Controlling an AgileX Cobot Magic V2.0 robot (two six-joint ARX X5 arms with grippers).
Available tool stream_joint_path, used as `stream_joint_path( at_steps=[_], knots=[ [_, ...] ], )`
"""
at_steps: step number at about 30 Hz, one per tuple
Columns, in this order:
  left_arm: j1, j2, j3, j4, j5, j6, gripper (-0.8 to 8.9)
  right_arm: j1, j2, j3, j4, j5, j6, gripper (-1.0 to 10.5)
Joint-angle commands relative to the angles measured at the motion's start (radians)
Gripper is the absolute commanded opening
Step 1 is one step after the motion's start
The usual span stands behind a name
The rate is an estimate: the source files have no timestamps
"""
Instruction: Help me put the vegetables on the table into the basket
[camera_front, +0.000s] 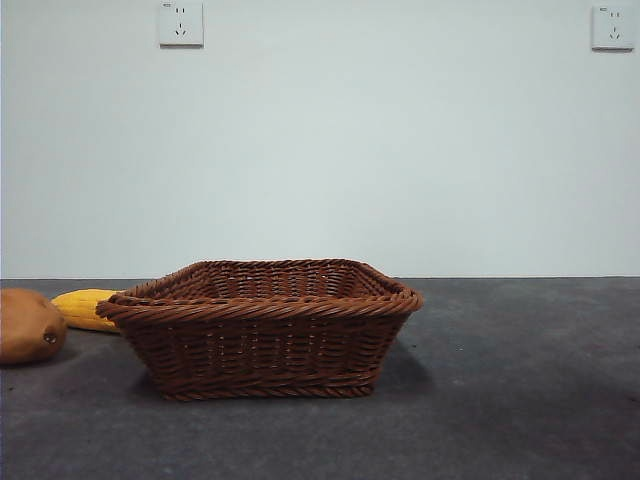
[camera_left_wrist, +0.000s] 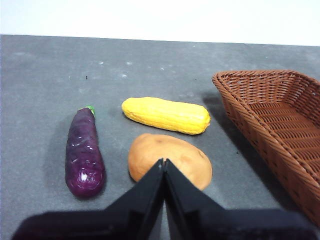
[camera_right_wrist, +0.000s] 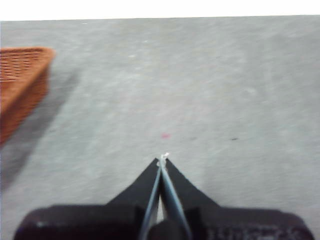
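Woven reddish-brown basket (camera_front: 262, 330) stands empty at the table's (camera_front: 520, 400) centre. Left of it lie an orange-brown potato (camera_left_wrist: 170, 160) with a dark eye spot, a yellow ribbed corn cob (camera_left_wrist: 166, 115) just beyond it, and a glossy purple eggplant (camera_left_wrist: 84, 155) beside both. The left gripper (camera_left_wrist: 164, 162) hovers above the potato, jaws together and empty. The right gripper (camera_right_wrist: 162, 161), likewise pressed together, hangs over bare table right of the basket.

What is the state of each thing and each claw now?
Basket: upright, empty as far as visible.
Potato: lying on table, untouched.
Corn: lying on table.
Eggplant: lying on table.
Left claw: shut, empty.
Right claw: shut, empty.
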Motion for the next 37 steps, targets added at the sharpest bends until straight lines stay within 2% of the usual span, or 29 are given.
stream_joint_path(
  at_steps=[1,6,9,12,16,24,28,37],
  knots=[
    [0.001,0.000,-0.011,0.005,0.005,-0.026,-0.04,0.000,-0.001,-0.006,0.013,-0.014,0.043,0.0],
    [0.002,0.003,0.034,-0.006,0.037,-0.091,-0.06,0.000,-0.001,0.006,0.060,-0.032,0.147,-0.1],
    [0.002,0.025,0.117,-0.070,0.056,-0.106,-0.06,0.000,0.008,0.064,0.084,-0.060,0.203,-0.1],
    [0.002,0.071,0.190,-0.069,0.078,-0.202,-0.06,0.000,0.070,0.159,0.076,-0.084,0.205,-0.1],
    [0.002,0.151,0.299,-0.092,0.104,-0.209,-0.06,0.000,0.218,0.314,-0.001,-0.140,0.201,-0.1],
    [0.001,0.311,0.497,-0.225,0.270,-0.160,-0.06,0.000,0.479,0.617,-0.222,-0.266,0.086,-0.1],
    [0.001,0.376,0.604,-0.324,0.319,-0.113,-0.06,0.000,0.571,0.765,-0.330,-0.306,0.030,-0.1],
    [-0.035,0.509,0.943,-0.578,0.319,-0.005,-0.06,0.001,0.715,1.037,-0.592,-0.358,-0.099,-0.1]
  ],
)
